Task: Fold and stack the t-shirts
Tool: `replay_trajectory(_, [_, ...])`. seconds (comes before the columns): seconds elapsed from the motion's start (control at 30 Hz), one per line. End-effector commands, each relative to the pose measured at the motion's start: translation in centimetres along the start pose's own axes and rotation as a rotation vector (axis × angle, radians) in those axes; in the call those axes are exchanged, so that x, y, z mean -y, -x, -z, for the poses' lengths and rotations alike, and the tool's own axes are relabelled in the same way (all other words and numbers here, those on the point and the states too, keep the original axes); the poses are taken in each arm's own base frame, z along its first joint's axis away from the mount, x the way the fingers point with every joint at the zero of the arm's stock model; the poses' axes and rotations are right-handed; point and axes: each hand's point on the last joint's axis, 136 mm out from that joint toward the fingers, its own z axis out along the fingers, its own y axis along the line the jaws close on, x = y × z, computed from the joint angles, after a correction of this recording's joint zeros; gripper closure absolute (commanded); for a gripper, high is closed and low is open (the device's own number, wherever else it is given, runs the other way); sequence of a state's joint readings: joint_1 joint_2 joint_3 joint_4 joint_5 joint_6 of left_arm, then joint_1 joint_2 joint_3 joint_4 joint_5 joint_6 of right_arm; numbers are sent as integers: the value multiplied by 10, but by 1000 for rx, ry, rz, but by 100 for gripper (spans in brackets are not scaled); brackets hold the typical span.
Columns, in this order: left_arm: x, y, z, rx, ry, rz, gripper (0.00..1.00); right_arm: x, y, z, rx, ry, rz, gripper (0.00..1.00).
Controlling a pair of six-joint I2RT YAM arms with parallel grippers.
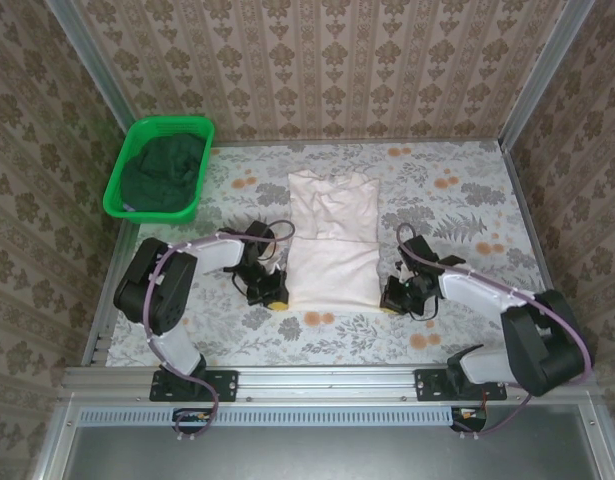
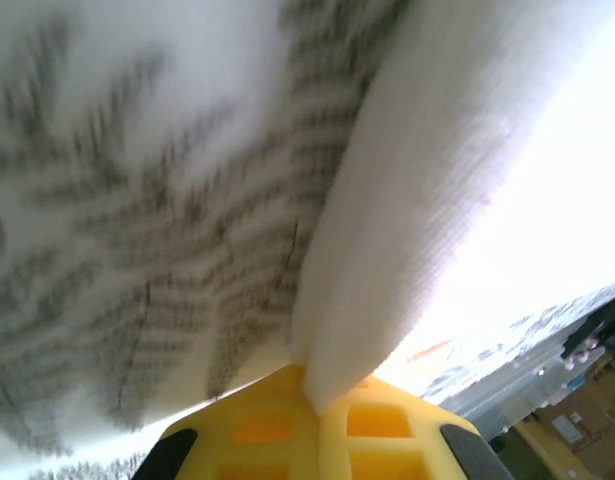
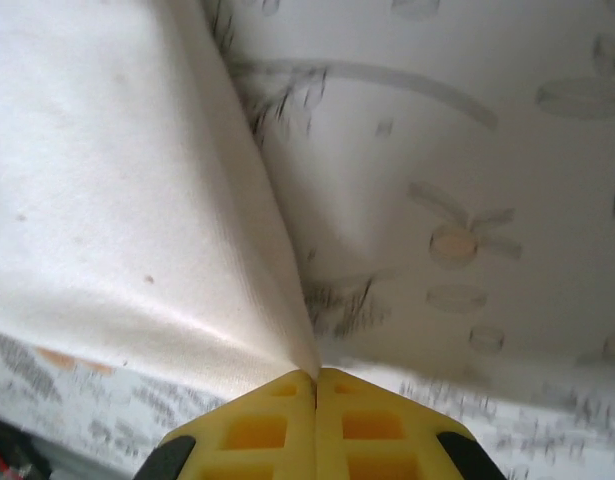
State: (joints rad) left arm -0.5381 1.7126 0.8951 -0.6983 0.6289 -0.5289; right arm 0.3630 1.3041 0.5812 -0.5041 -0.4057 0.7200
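The cream-pink t-shirt lies flat in the middle of the table, a soft matte knit in a tall rectangle. A cross crease divides it. The far half is lightly wrinkled, and the near half is a smoother, squarer panel whose edge runs close to the arms.

The left gripper sits at the near left corner of that panel. In the left wrist view its yellow plastic fingers, moulded with square recesses, are closed on a thick rounded fold of the cloth, whose fine ribbed weave shows up close. The right gripper is at the near right corner. In the right wrist view its yellow fingers meet tip to tip, pinching a sharp point of the fabric, which fans out from there into a taut ridge.

The table is covered by a pale printed sheet with grey leaves and small orange flowers, slightly puckered near the pinched corner.

The dark green t-shirt lies crumpled in a heap inside the bright green plastic basket, a slotted rectangular tub at the far left corner of the table, well apart from the pale shirt.
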Motion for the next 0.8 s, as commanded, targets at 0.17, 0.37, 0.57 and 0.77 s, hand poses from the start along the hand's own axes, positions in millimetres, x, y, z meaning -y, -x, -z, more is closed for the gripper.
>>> replay_trajectory(0.17, [10,-72,8,-154,-72,5,100,-2,-67,16,-106,86,-70,100])
replay_trajectory(0.37, [48,-79,47,-72,-171,-43,100,-25,-77,54,-45,188,-66,100])
replay_trajectory(0.57, [90,-36,96,96,-254,-111,100,-68,-36,85,66,223,-7,100])
replay_trajectory(0.77, [121,42,141,229,-371,-89,100,-96,50,110,202,247,-122,100])
